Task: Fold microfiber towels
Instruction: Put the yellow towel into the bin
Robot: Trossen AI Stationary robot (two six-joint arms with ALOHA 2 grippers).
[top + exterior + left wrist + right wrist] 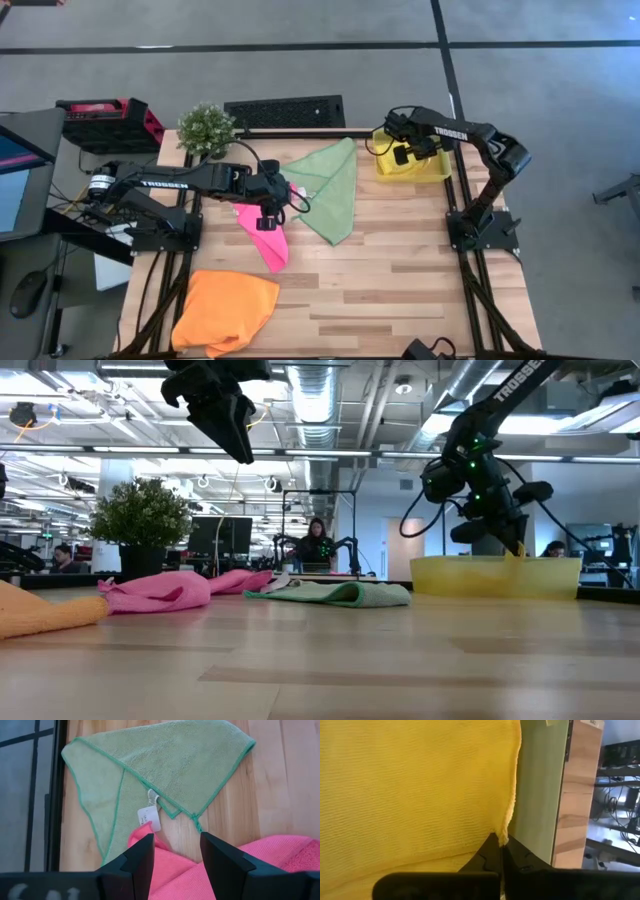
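The yellow towel [415, 790] is pinched at its edge by the right gripper [501, 851] inside the tray [438, 172]. The left gripper [176, 857] is held spread above the pink towel [265, 235], beside the green towel [330, 190]; the orange towel [225, 310] lies at the table's near left.

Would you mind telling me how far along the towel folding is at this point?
Nothing looks neatly folded yet. The green towel lies loosely doubled over, and the pink towel and orange towel lie crumpled on the table. The right gripper is shut on the yellow towel's edge in the tray; the left gripper hovers open above the pink one.
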